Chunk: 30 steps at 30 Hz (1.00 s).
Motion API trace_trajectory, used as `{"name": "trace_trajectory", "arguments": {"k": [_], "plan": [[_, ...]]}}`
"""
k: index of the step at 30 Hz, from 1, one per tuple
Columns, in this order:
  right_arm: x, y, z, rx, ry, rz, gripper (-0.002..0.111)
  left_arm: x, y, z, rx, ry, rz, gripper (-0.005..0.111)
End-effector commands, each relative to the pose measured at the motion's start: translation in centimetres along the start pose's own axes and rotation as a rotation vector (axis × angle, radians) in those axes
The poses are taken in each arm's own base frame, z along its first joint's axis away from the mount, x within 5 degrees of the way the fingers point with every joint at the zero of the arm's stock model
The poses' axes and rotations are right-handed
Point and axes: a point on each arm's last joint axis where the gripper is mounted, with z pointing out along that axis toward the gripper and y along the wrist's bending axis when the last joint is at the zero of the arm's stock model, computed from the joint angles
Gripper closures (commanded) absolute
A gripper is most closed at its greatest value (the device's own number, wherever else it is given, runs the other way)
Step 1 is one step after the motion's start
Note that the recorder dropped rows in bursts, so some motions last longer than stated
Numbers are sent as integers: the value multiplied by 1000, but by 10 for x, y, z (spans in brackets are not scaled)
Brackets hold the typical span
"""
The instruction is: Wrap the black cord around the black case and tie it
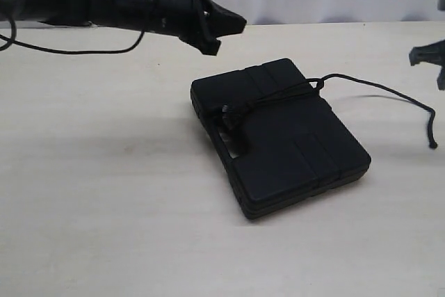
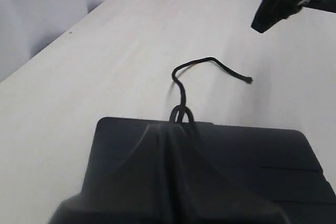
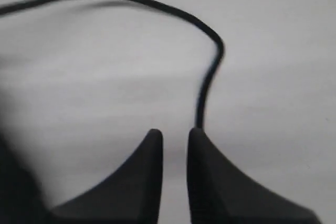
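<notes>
When looking from the outside camera, can see a flat, ribbed, black plastic case (image 1: 278,137) lying in the middle of a pale wooden counter (image 1: 104,193). Can see a thin, long black braided cord (image 2: 184,97) too, wrapped across the top of the case. Runs from a dark lump (image 1: 227,113) near one edge to a small loop (image 1: 318,84) at the other edge. Hard to follow there, black on black. Cannot tell how the cord goes under the case. Past the loop, trails loose over the counter toward the right and ends on the bare wood.

Up in the air behind the case: the left fingers (image 1: 235,23), pressed shut and holding nothing. Hard to pick out in the left wrist view, only a dark ridge in front of the dark case.

Mostly cut off at the right edge of the outside view: the right fingers (image 3: 215,177). Blurry in the right wrist view, but parted by a thin gap with nothing in it. Cannot tell whether the loose cord touches one fingertip or just passes behind it.
</notes>
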Motion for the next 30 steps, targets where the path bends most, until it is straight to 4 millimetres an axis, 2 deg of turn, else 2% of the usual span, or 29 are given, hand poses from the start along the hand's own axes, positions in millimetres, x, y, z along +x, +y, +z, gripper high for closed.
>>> {"name": "trace_trajectory", "arguments": {"k": [1,4,10,12,17,22,30], "plan": [[-4,33,-47,-136,-175,-84,104,-6,11,-23,-41,26,-98,107],[1,49,-83,-210,-279,-128,104,-7,8,-31,-64,33,-107,107],[29,68,-163,-311,-512,-196,104,-7,-5,-67,-363,32,-118,107],[43,69,-186,-338,-617,-202,104,-1,-14,-82,-433,55,-89,107],[83,65,-230,-380,-835,-212,104,-8,-33,-127,-534,29,-114,107],[125,53,-253,-409,-1022,-199,104,-23,-62,-167,-586,-71,-168,107],[192,28,-265,-422,-1321,-133,104,-47,-119,-226,-733,-241,-148,107]]}}
